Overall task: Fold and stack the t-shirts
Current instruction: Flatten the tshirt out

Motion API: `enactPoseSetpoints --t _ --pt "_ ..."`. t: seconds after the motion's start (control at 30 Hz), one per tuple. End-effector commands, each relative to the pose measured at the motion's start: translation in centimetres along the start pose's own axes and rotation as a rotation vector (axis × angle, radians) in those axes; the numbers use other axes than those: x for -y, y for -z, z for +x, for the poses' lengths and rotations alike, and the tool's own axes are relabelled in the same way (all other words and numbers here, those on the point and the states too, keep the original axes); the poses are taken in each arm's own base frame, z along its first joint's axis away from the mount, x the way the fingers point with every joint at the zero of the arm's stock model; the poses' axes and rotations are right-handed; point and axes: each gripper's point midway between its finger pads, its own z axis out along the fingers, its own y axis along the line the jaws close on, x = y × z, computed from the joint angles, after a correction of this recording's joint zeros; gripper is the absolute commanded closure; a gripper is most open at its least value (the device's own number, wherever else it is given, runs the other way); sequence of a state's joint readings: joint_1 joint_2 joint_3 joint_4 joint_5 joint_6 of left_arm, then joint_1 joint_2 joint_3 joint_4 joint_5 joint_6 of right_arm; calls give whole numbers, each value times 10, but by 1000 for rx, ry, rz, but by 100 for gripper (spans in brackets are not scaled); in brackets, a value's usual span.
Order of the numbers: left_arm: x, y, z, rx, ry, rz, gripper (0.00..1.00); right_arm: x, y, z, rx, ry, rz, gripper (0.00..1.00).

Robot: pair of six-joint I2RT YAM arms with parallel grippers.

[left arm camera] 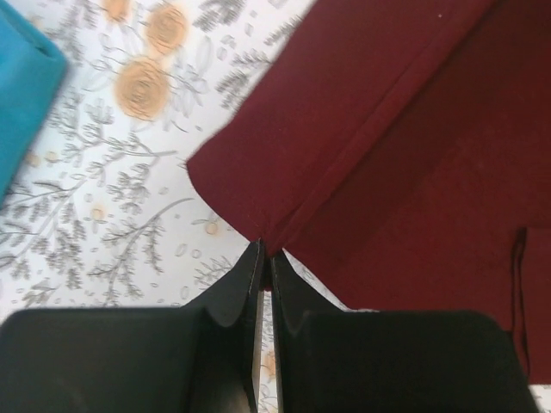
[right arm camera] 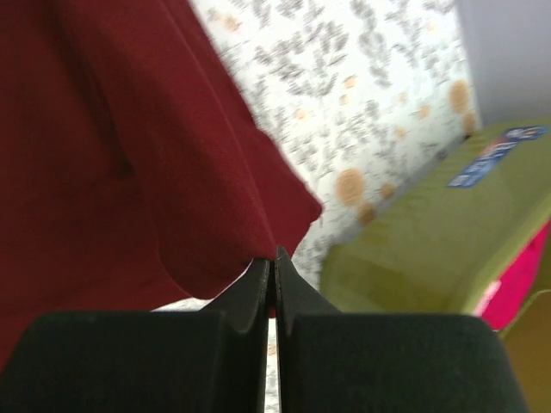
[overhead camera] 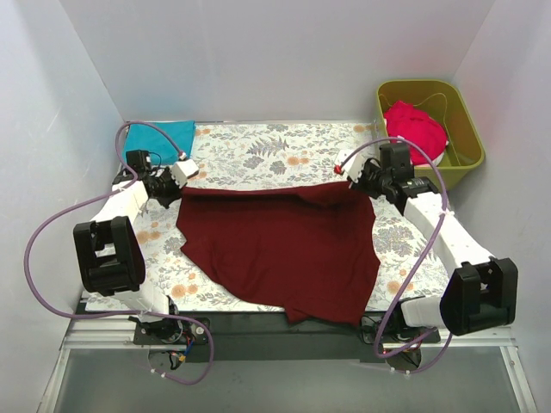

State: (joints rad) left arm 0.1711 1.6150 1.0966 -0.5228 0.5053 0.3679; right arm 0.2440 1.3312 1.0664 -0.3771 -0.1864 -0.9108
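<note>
The dark maroon t-shirt [overhead camera: 280, 245] lies spread over the middle of the table, its near edge hanging at the front. My left gripper [overhead camera: 183, 175] is shut on its far left corner [left arm camera: 258, 185]. My right gripper [overhead camera: 351, 175] is shut on its far right corner [right arm camera: 258, 198]. The stretched far edge runs straight between the two grippers. The teal blue t-shirt [overhead camera: 161, 138] lies folded at the far left and shows in the left wrist view [left arm camera: 21, 90]. The bright red-pink t-shirt [overhead camera: 415, 127] sits bunched in the tub.
The olive-green plastic tub [overhead camera: 465, 120] stands at the far right, also in the right wrist view [right arm camera: 430, 249]. The grey-and-orange floral tablecloth [overhead camera: 258, 151] covers the table. White walls close in on three sides.
</note>
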Motion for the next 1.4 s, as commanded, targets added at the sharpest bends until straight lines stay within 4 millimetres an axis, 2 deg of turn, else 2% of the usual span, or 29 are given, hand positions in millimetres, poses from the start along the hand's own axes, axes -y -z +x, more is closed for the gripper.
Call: enactPoseSetpoints --t 0.0,0.27,0.73,0.8,0.83,0.9,0.93,0.97,1.0,1.03,1.07,1.17,1.2,1.23,1.27,1.3,1.33,1.37 --pt "7 12 1 -2 -80 8 99 -27 6 8 -6 -21 -62 99" --pt "10 5 16 -44 -80 23 99 -82 9 21 -18 -28 -180 99" --pt "10 3 20 -60 -76 30 99 -128 10 28 -51 -13 -292 99" --pt "11 4 20 -62 -78 34 98 -130 10 30 -60 -17 -295 99" --pt "14 4 23 -72 -86 46 93 -130 10 32 -72 -18 -296 99" --pt "14 10 22 -75 -84 42 83 -131 15 37 -104 -9 -310 82" --pt "15 15 14 -48 -74 58 75 -126 20 37 -110 2 -295 73" --pt "11 23 15 -34 -49 59 72 -118 25 35 -106 -1 -274 56" --pt "7 29 11 -18 -29 63 68 -114 31 36 -108 -7 -272 44" --pt "13 34 11 -18 16 105 66 -107 37 28 -70 -3 -257 37" --pt "-1 41 0 16 42 101 63 -90 44 21 -49 -16 -221 32" --pt "-6 43 -17 63 117 130 62 -72 46 10 -20 -93 -224 32" --pt "-6 42 -22 74 188 133 62 -60 46 0 -1 -109 -208 35" --pt "-11 39 -27 87 216 119 62 -62 33 2 -20 -145 -244 39" --pt "-9 29 -30 82 240 140 62 -60 27 0 -29 -192 -256 49" --pt "-10 26 -33 75 302 137 63 -52 21 -3 -36 -216 -251 54" --pt "-13 21 -37 85 320 129 63 -55 5 5 -82 -252 -284 59" --pt "-11 12 -37 80 346 141 63 -54 -2 8 -105 -283 -286 67"
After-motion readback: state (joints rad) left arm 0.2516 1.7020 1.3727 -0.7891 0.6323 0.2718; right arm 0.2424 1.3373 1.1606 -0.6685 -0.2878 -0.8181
